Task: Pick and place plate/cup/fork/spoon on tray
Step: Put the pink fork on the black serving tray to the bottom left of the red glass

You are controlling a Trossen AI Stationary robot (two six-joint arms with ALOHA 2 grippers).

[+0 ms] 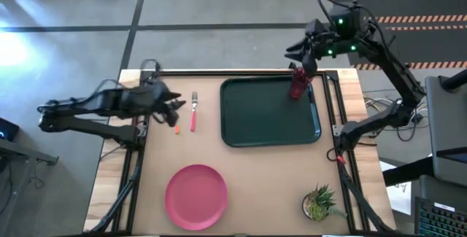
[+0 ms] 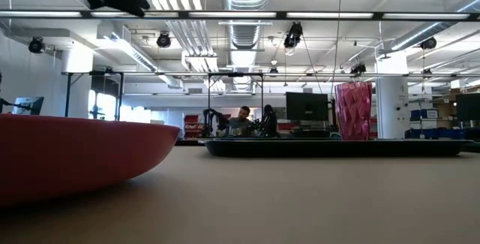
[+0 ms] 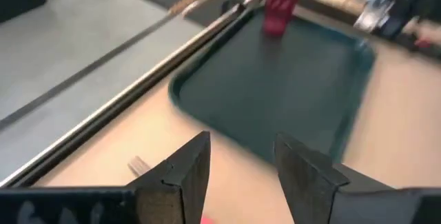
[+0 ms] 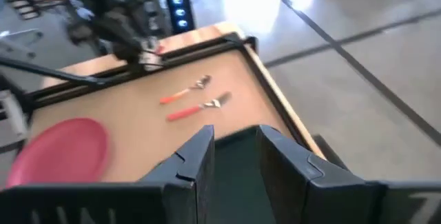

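Round flat pink-red plastic plate (image 1: 196, 196) sits at the near edge of the wooden worktop (image 1: 263, 186), small potted green plant (image 1: 319, 203) to its right. Mid-worktop: left gripper (image 1: 174, 106) hovers with fingers apart, empty, over the orange-handled spoon (image 1: 177, 130); pink-red-handled fork (image 1: 194, 111) just beside. Dark green rectangular tray (image 1: 266, 113) carries the translucent dark-red cup (image 1: 299, 84) upright in its far right corner. Right gripper (image 1: 306, 68) is above the cup, fingers parted, empty.

In the high view, the small orange-handled spoon (image 1: 176, 129) lay mostly hidden under the left gripper (image 1: 175, 107), left of centre. In the low view, the large round pink-red plastic plate (image 2: 75, 154) was cut off by the left edge. The small fork with silver tines (image 3: 138, 163) showed only blurred tines at lower left of the left wrist view.
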